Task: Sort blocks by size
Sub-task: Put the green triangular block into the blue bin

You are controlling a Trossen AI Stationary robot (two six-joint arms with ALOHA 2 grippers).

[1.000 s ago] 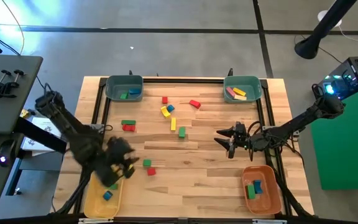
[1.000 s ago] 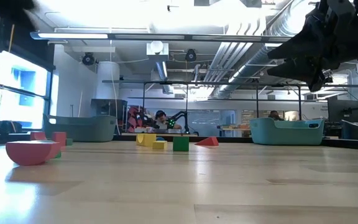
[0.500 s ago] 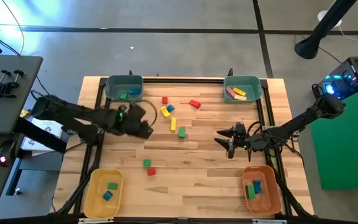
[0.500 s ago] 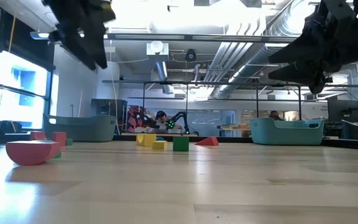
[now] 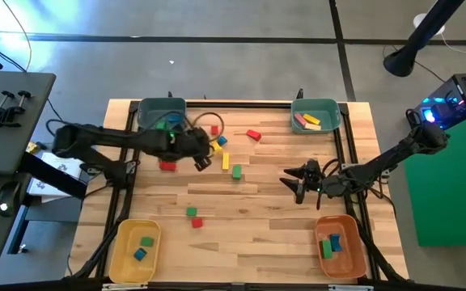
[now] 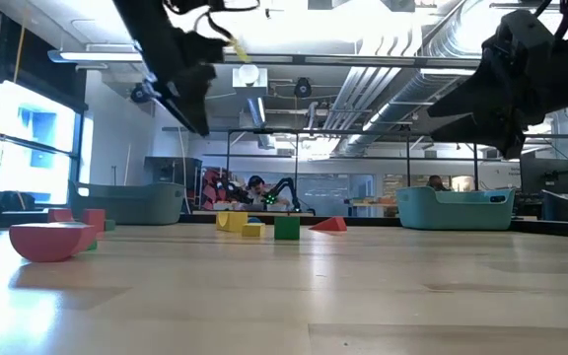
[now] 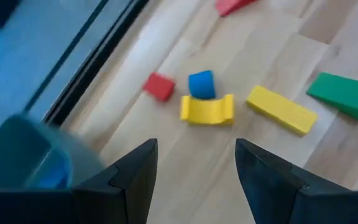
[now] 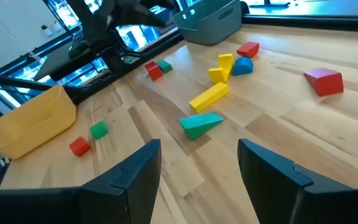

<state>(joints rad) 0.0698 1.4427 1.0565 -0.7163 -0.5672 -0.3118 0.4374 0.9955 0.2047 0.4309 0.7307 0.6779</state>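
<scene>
Blocks lie scattered on the wooden table. A small red block (image 7: 160, 86), a blue one (image 7: 201, 84), a yellow arch (image 7: 207, 109), a yellow bar (image 7: 281, 110) and a green wedge (image 7: 347, 94) form a cluster at the far middle. My left gripper (image 5: 203, 158) hovers open just left of this cluster and above it, with nothing between its fingers. My right gripper (image 5: 300, 187) waits open above the table's right half, also holding nothing. A red and a green block (image 5: 167, 164) lie under the left arm. A green cube (image 5: 191, 212) and a red cube (image 5: 196, 222) lie nearer the front.
Two teal bins stand at the far left (image 5: 162, 113) and far right (image 5: 315, 115). A yellow bin (image 5: 136, 250) is at the near left and an orange bin (image 5: 338, 245) at the near right. Each holds a few blocks. A red block (image 5: 254, 135) lies alone near the far edge.
My left gripper has swung from above the yellow bin at the near left toward the table's far edge and right, turning as it went. It now stands beside the block cluster and has stayed open. My right arm has kept still.
</scene>
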